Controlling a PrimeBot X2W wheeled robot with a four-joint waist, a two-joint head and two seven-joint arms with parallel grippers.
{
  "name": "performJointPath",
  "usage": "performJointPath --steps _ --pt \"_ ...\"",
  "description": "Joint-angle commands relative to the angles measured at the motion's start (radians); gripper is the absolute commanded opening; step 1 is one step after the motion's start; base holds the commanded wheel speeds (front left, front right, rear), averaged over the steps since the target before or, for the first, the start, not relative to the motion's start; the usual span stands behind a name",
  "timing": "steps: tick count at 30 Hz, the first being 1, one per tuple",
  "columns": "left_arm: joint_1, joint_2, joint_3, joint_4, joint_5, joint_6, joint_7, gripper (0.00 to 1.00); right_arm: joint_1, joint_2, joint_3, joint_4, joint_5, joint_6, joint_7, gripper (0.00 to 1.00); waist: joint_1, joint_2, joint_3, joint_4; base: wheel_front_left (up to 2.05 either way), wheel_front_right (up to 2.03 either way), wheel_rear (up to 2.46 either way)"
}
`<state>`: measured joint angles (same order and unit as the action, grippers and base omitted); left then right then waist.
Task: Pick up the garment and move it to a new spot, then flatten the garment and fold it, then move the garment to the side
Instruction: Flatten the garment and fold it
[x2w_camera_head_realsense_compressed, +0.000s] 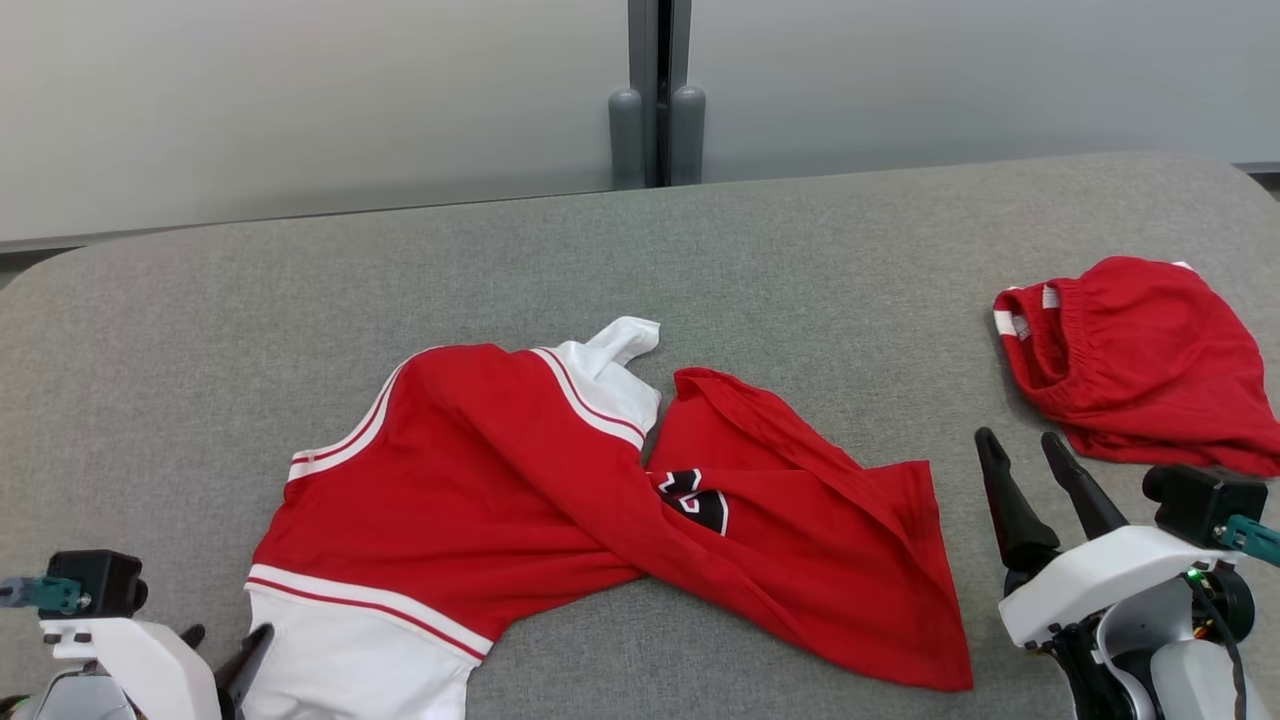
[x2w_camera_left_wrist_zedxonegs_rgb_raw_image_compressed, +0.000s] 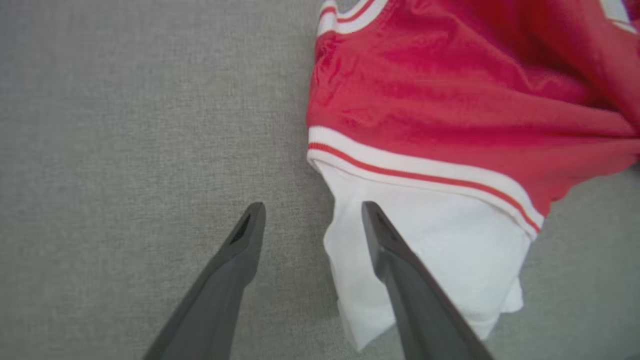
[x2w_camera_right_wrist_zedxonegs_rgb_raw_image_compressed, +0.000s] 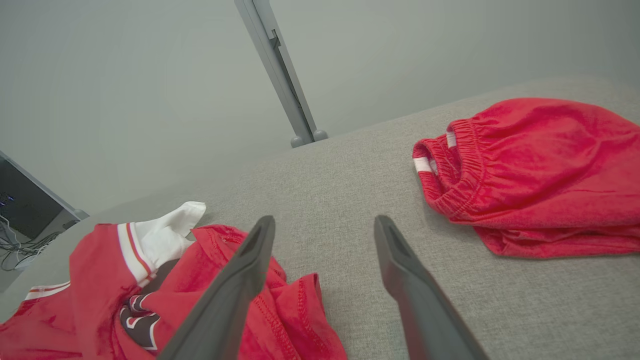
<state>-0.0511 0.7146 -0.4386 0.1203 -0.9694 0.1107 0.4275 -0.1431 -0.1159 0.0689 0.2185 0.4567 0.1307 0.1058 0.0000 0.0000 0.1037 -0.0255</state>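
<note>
- Item under task: a red satin-like jersey with white sleeves and red-and-white striped trim (x2w_camera_head_realsense_compressed: 480, 500), lying on the grey fabric-covered worktop (x2w_camera_head_realsense_compressed: 800, 260).
- Location: centre of the worktop, towards the front edge. One white sleeve reaches the front-left part, and the red hem spreads towards the front right.
- Condition: not flat. The body is twisted across itself in a diagonal ridge, a black-and-white emblem is partly buried in the fold, and a white sleeve end sticks up at the far side.
- Left gripper (x2w_camera_left_wrist_zedxonegs_rgb_raw_image_compressed: 312, 210): fingers spread apart, nothing held. It is straddling the outer edge of the near white sleeve, with one finger over the white cloth. Contact cannot be confirmed.
- Right gripper (x2w_camera_head_realsense_compressed: 1018, 440): fingers spread apart and empty, above bare worktop just beyond the jersey's right hem.
- Also present: a pair of red shorts with an elastic waistband (x2w_camera_head_realsense_compressed: 1140, 360), bunched at the right edge, well apart from the jersey.
- Progress, as judged: the jersey rests on the surface, ungripped. Whether this is its new spot cannot be determined.
- Outstanding: flattening appears barely begun. Folding and the move to the side are not yet done.
</note>
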Motion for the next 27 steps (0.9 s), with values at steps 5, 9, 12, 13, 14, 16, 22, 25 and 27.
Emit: performJointPath --steps 5,9,12,13,14,16,22,25,27 --pt "-0.015 -0.028 0.044 0.02 0.082 0.011 -0.21 1.0 0.011 0.0 -0.005 -0.015 -0.013 0.0 -0.068 1.0 0.0 0.0 -0.03 0.001 0.0 0.0 0.0" --pt "0.0 -0.045 0.07 -0.009 0.13 0.044 -0.327 1.0 0.012 0.004 -0.016 -0.029 -0.027 0.0 -0.127 1.0 0.0 0.0 -0.045 0.007 0.0 0.0 0.0" --pt "0.002 -0.062 0.089 -0.054 0.179 0.083 -0.43 1.0 0.012 0.01 -0.019 -0.04 -0.048 0.0 -0.185 1.0 0.0 0.0 -0.062 0.014 0.0 0.0 0.0" --pt "0.003 -0.073 0.098 -0.071 0.191 0.096 -0.464 1.0 0.014 0.011 -0.019 -0.041 -0.055 0.0 -0.201 1.0 0.0 0.0 -0.068 0.016 0.0 0.0 0.0" --pt "0.005 -0.084 0.102 -0.088 0.204 0.107 -0.494 1.0 0.015 0.011 -0.019 -0.044 -0.064 0.0 -0.218 1.0 0.0 0.0 -0.075 0.019 0.0 0.0 0.0" --pt "0.014 -0.097 0.107 -0.12 0.227 0.125 -0.547 1.0 0.016 0.017 -0.026 -0.05 -0.07 0.0 -0.251 1.0 0.0 0.0 -0.092 0.022 0.0 0.0 0.0" --pt "0.049 -0.135 0.12 -0.169 0.26 0.166 -0.636 1.0 0.027 0.025 -0.029 -0.083 -0.102 0.0 -0.306 1.0 0.0 0.0 -0.126 0.019 0.0 0.0 0.0" --pt "0.074 -0.158 0.126 -0.179 0.26 0.175 -0.658 1.0 0.044 0.03 -0.027 -0.087 -0.113 0.0 -0.317 1.0 0.0 0.0 -0.136 0.016 0.0 0.0 0.0" --pt "0.087 -0.167 0.13 -0.177 0.264 0.179 -0.667 1.0 0.059 0.031 -0.025 -0.079 -0.13 0.0 -0.32 1.0 0.0 0.0 -0.139 0.016 0.0 0.0 0.0"
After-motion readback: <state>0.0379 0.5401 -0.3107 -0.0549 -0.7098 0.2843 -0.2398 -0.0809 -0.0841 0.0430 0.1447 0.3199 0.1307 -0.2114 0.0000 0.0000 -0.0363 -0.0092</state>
